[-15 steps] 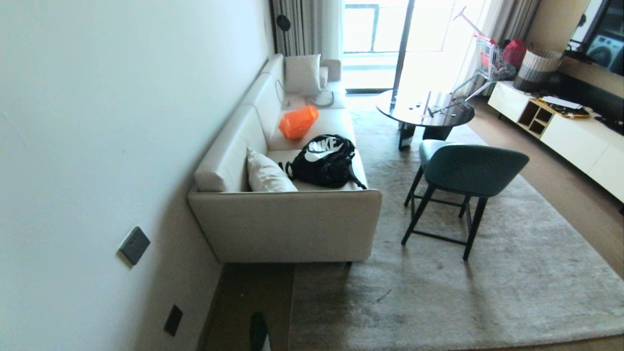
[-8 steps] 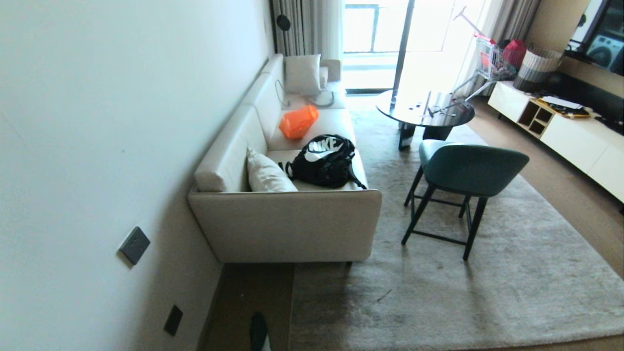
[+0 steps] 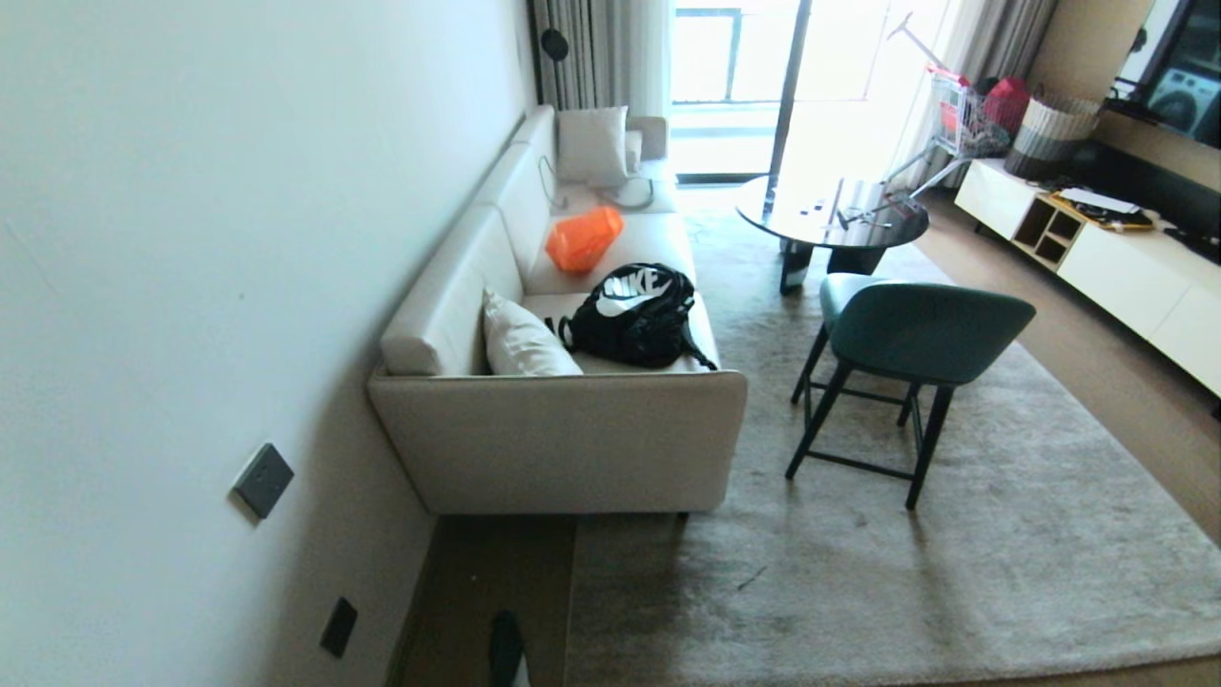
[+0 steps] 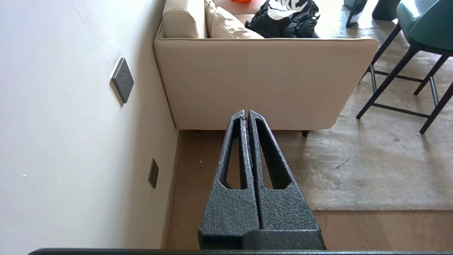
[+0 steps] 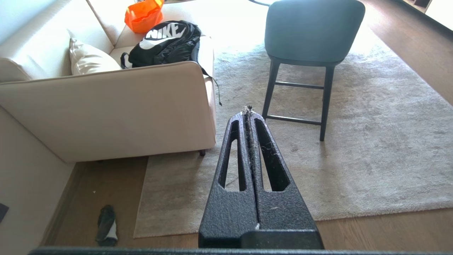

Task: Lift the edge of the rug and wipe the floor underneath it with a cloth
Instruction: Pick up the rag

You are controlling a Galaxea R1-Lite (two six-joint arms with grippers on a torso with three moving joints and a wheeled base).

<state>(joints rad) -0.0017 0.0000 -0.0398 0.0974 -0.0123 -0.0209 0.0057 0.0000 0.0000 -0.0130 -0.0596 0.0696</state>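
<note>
Living room: sofa [image 3: 572, 420], rug [image 3: 954, 534]

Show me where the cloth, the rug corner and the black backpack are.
cloth [image 5: 106, 225], right wrist view, its middle.
rug corner [image 5: 139, 232], right wrist view, the corner nearest the cloth.
black backpack [image 3: 634, 320], head view, its front panel.

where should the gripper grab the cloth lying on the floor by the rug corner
Take the cloth across its narrow middle, from straight above. It lies as a long crumpled strip on the bare floor, apart from the rug edge and close to the wall, so a sideways approach looks cramped. Both the left gripper and the right gripper are shut and must open first.
</note>
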